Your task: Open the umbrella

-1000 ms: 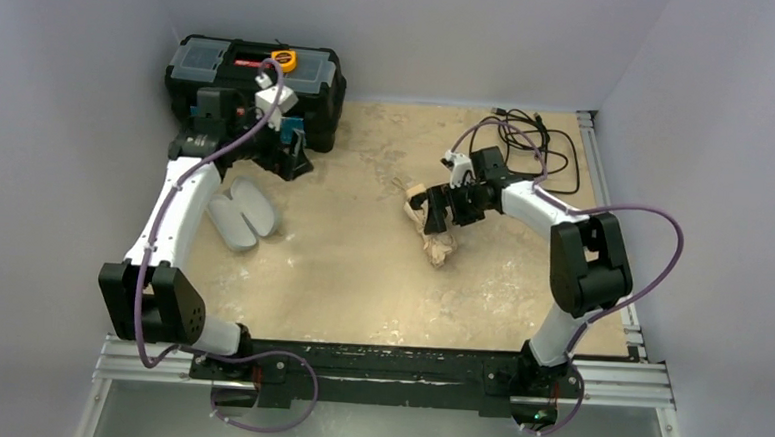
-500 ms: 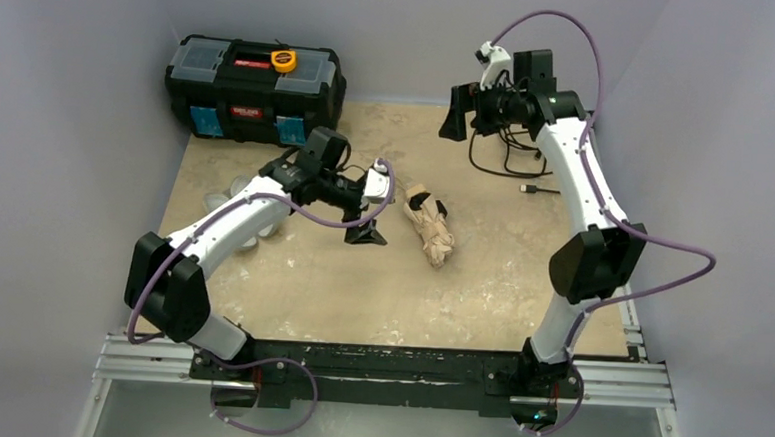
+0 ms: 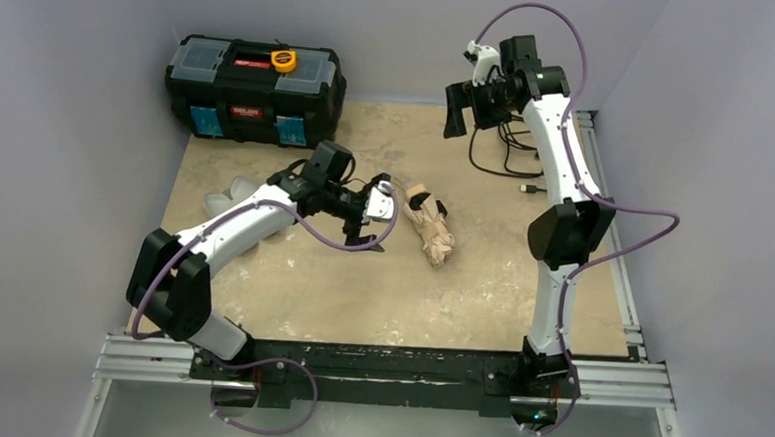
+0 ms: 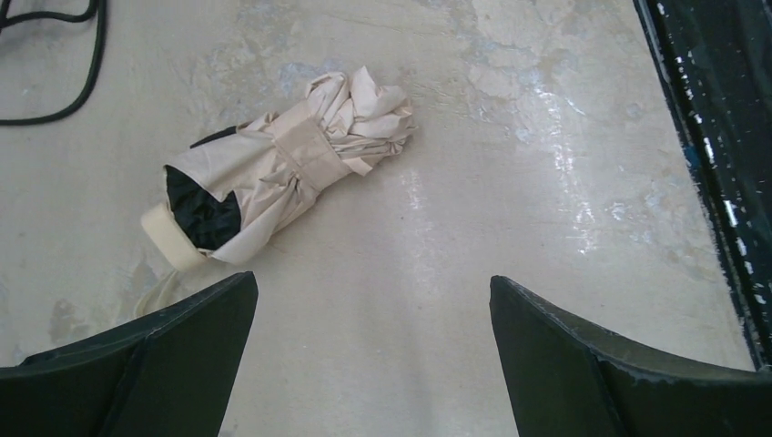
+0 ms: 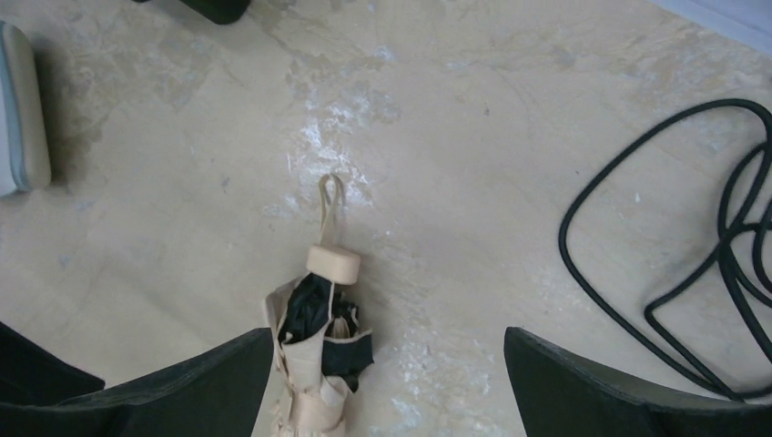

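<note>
One scuffed sandy table [image 3: 339, 296]. One boxy black toolbox [image 3: 255, 91], far left. One folded umbrella [image 3: 431, 226] lies mid-table: crinkly tan fabric, rounded pale knob. Two empty grippers, jaws spread wide: left gripper [image 4: 373, 287] just beside the umbrella, right gripper [image 3: 459, 107] raised far right.

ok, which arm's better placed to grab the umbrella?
Left. The left claw, open, sits close beside the folded umbrella; the right claw hangs far back by the cables.

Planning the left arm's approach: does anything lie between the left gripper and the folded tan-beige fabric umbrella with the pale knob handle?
Nothing visible does. Only bare table separates the open left gripper from the tan-beige umbrella; the thin black cable lies off to one side.
</note>
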Tool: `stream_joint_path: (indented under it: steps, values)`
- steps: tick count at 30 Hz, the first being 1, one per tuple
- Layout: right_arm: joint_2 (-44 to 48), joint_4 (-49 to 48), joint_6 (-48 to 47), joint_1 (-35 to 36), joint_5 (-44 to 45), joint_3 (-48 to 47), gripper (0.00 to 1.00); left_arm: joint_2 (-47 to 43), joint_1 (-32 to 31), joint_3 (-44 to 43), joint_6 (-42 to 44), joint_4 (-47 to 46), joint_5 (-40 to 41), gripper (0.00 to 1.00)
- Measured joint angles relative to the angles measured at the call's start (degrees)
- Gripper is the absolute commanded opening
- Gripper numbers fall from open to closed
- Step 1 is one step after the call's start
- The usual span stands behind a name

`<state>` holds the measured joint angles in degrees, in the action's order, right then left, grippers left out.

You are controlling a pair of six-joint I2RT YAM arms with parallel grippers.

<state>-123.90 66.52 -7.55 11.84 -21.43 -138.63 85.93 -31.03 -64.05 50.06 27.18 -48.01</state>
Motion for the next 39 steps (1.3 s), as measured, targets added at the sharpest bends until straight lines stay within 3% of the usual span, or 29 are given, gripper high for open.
stream_joint_path:
  steps: [3, 10, 16, 20, 27, 34, 39]
  values:
    - [5.4, -1.6, -1.6, -0.3, 0.5, 6.4, 0.99, 2.1, -1.6, -2.9, 4.4, 1.4, 1.2, 0.94]
    - [31.6, -6.7, -2.8, -5.0, -3.9, 41.7, 0.99, 11.8, -8.2, -14.3, 20.0, 8.1, -0.5, 0.71]
    - [38.9, -10.9, -3.4, -9.3, -7.9, 57.5, 0.98, 16.5, -8.8, -16.4, 35.1, 14.2, -1.8, 0.61]
    - [40.5, -14.4, -2.0, -8.7, -11.4, 66.8, 0.97, 20.6, -8.8, -18.9, 39.9, 17.0, -1.8, 0.58]
    - [46.9, -18.3, 0.5, -8.7, -14.6, 77.9, 0.95, 25.0, -9.2, -23.1, 42.3, 15.6, -0.5, 0.47]
    - [46.2, -21.3, 2.5, -8.8, -16.2, 78.2, 0.94, 32.4, -9.9, -33.3, 42.6, 15.8, 1.4, 0.46]
    - [45.8, -21.6, 3.6, -9.0, -16.9, 78.7, 0.94, 35.6, -10.0, -35.6, 44.7, 17.0, 2.2, 0.42]
